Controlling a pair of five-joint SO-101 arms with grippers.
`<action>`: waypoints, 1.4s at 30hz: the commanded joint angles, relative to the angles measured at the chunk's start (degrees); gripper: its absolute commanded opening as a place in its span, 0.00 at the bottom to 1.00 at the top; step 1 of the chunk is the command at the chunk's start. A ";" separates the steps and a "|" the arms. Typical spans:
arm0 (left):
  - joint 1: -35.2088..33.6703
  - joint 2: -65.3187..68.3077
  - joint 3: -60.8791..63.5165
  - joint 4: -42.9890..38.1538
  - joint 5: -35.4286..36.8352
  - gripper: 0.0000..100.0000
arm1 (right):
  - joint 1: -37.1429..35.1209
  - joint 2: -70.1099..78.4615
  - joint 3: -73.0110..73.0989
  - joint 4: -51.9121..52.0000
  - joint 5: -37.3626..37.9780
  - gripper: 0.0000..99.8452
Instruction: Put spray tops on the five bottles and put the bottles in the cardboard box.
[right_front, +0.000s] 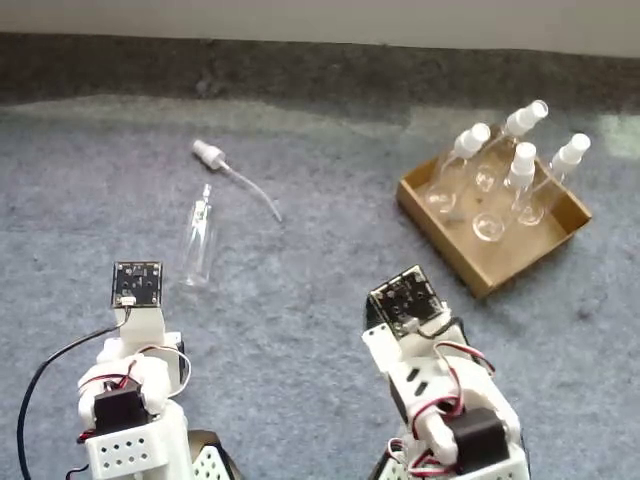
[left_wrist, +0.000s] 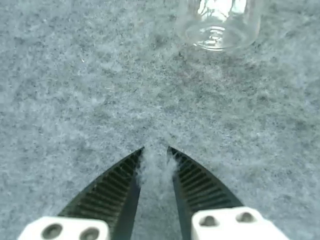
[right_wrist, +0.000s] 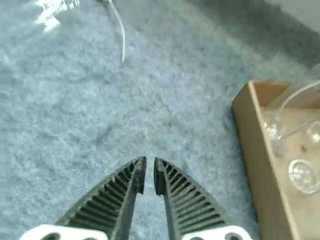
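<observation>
One clear bottle without a top lies on the grey carpet, and its base is just ahead of my left gripper. A loose spray top with a long curved tube lies just beyond the bottle. The cardboard box at the right holds several bottles with spray tops on. My right gripper hovers over bare carpet, near the box wall. Both grippers are shut with nothing in them, the left showing a thin slit between its tips.
Both arms sit at the near edge of the carpet. A dark strip runs along the far side. Open carpet lies between the lone bottle and the box.
</observation>
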 joint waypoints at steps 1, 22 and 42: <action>-0.84 -0.57 1.10 0.09 -0.44 0.04 | 2.42 0.92 -11.38 0.57 0.79 0.06; -10.15 -0.66 1.10 0.09 -0.44 0.04 | -11.91 77.05 -63.52 9.10 -16.62 0.19; -10.15 -0.66 1.10 0.00 -0.44 0.04 | -24.92 133.85 -126.99 27.56 -35.34 0.46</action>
